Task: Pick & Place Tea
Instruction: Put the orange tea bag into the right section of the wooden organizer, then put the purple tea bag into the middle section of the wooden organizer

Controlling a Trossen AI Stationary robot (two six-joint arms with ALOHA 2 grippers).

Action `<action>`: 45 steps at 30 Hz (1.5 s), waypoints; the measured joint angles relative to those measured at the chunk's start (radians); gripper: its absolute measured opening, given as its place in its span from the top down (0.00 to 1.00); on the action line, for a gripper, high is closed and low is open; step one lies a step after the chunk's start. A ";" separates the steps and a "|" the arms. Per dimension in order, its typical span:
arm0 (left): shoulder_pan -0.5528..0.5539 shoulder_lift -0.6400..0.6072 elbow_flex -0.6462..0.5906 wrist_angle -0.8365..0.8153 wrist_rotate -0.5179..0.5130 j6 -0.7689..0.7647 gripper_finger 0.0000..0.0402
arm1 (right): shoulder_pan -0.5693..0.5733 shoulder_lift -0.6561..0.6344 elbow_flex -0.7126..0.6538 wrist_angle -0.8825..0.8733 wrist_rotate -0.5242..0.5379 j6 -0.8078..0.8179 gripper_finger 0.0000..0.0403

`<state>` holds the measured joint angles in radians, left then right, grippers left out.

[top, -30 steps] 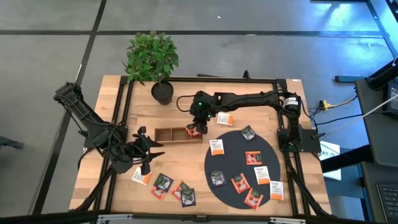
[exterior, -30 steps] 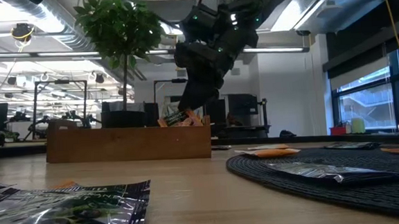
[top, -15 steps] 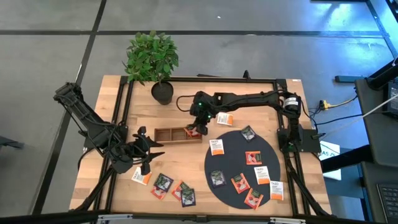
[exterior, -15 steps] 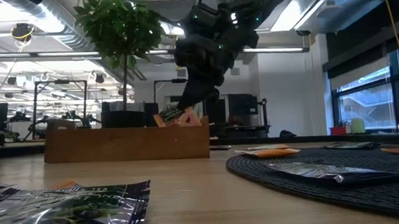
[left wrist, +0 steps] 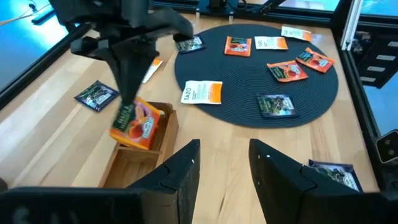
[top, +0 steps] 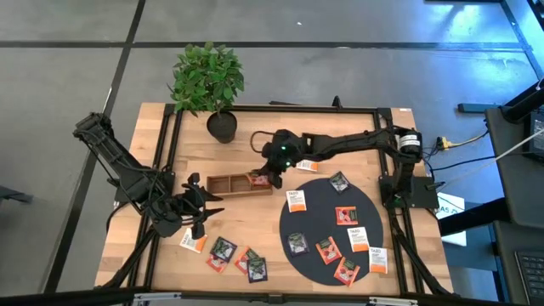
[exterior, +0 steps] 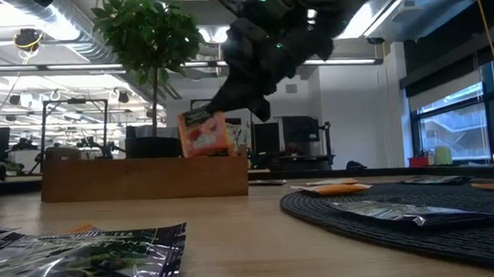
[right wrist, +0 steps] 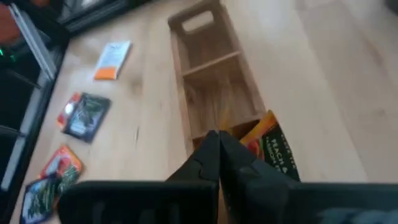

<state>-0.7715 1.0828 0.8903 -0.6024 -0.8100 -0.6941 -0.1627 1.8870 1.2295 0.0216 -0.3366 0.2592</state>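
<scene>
My right gripper is shut at the right end compartment of the brown wooden tray. A red-orange tea sachet stands on edge in that compartment, tilted, with its top above the rim. Several more tea sachets lie flat on the black round mat, and others lie on the wood near the front-left. My left gripper hangs open above the table's front-left, clear of everything. My right gripper comes slanting down from the table's right. Its shut fingertips lie against the standing sachet's upper edge. I cannot tell whether that edge is caught between the fingers. The sachet's lower edge sits inside the tray's end compartment.
A potted plant stands at the far left behind the tray. A white-and-orange sachet lies on the wood just beyond the mat. Black frame rails run along the table's edges. Bare wood lies between the tray and the mat.
My right gripper has risen a little and tipped its wrist. The tray has slid a little to the left. The red-orange sachet, which lay low at the tray's rim, now stands upright and higher out of the end compartment.
</scene>
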 joint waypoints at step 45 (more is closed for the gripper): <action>0.004 0.000 0.000 0.000 -0.022 0.000 0.66 | 0.082 -0.023 -0.221 0.288 0.291 -0.107 0.74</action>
<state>-0.7677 1.0828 0.8906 -0.6025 -0.8317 -0.6941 -0.0809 1.8641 1.0080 0.3092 -0.0452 0.1517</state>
